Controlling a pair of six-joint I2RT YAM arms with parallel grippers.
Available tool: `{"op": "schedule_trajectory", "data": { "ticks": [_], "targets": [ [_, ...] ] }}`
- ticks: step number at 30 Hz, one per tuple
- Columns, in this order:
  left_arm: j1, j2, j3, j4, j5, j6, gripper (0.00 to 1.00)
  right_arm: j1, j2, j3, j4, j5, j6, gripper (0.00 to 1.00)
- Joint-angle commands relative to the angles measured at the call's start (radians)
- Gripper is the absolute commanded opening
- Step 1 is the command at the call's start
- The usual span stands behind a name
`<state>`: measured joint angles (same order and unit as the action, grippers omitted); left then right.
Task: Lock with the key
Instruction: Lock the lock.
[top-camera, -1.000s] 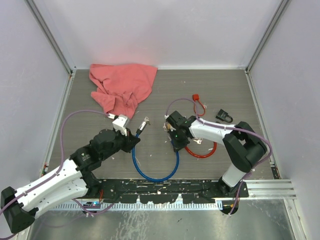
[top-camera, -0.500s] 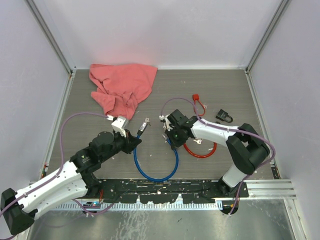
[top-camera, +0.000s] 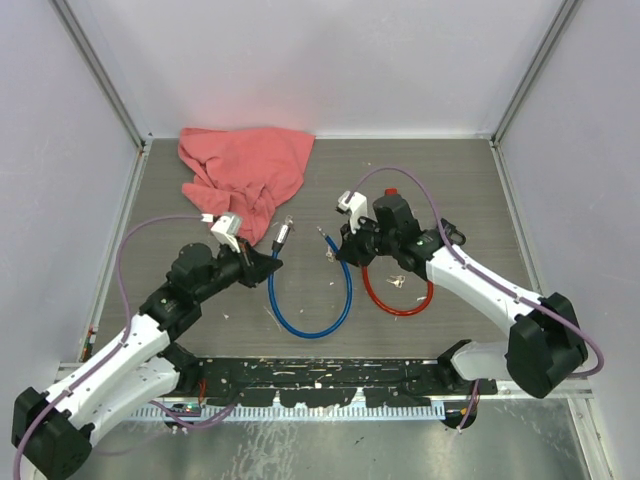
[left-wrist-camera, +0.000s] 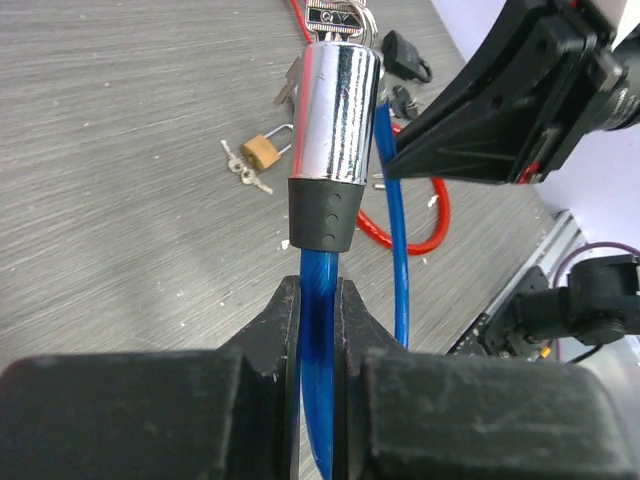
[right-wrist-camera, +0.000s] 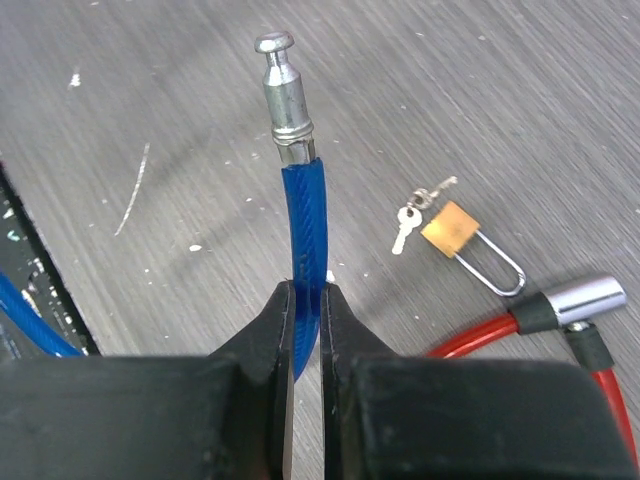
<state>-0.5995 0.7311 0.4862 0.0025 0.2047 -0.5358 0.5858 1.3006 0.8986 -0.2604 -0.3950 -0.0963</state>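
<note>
As we look down from overhead, the left arm (top-camera: 150, 330) reaches in and the left jaws are clamped on one end of the blue cable lock (top-camera: 310, 328), just below its chrome barrel (top-camera: 282, 236), which points up the desk (top-camera: 450, 190) toward the pink towel (top-camera: 245, 175). Across from it comes the right arm (top-camera: 480, 285), right jaws pinching the cable's other end, the pin (top-camera: 324, 236) aimed toward the barrel. The two ends are near each other but apart. The blue loop sags onto the desk between the arms, and a red cable lock (top-camera: 395, 305) lies just beside it, partly under the right arm.

Over to the left wrist camera: the jaws stand narrow, squeezing the blue cable right beneath the barrel's black collar. The barrel stands upright in frame with a key (left-wrist-camera: 335, 17) at its far end (only the head shows). Beyond it a brass padlock (left-wrist-camera: 262, 150) lies on the desk with small keys beside it, and a black padlock (left-wrist-camera: 405, 55) sits further back. The right jaws loom dark on the right, close to the barrel, not touching it.

Now the right wrist camera: jaws almost together, gripping the blue cable a short stretch below the metal pin. The pin points away, bare, above the desk. The brass padlock lies off to the right, and the red cable's own silver barrel (right-wrist-camera: 585, 297) shows at the right edge.
</note>
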Motion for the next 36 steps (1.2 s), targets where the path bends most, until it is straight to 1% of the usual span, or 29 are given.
{"op": "schedule_trajectory", "data": {
  "ticks": [1,3,12,22,26,31,36],
  "targets": [
    [0.041,0.028,0.085,0.171,0.156,-0.063,0.00,0.008,-0.050,-0.041,0.142,-0.145,-0.042,0.01],
    [0.050,0.051,0.103,0.187,0.182,-0.080,0.00,0.007,-0.059,-0.059,0.182,-0.157,-0.044,0.01],
    [0.073,0.148,0.148,0.217,0.302,-0.118,0.00,0.031,-0.112,-0.056,0.198,-0.180,-0.095,0.01],
    [0.073,0.224,0.172,0.272,0.357,-0.162,0.00,0.048,-0.132,-0.057,0.206,-0.190,-0.096,0.01],
    [0.073,0.230,0.170,0.298,0.366,-0.178,0.00,0.054,-0.127,-0.062,0.208,-0.177,-0.095,0.01],
    [0.073,0.228,0.166,0.284,0.372,-0.176,0.00,0.055,-0.130,-0.062,0.209,-0.163,-0.095,0.01],
    [0.073,0.228,0.173,0.230,0.380,-0.150,0.00,0.055,-0.134,-0.059,0.205,-0.152,-0.099,0.01]
  ]
}}
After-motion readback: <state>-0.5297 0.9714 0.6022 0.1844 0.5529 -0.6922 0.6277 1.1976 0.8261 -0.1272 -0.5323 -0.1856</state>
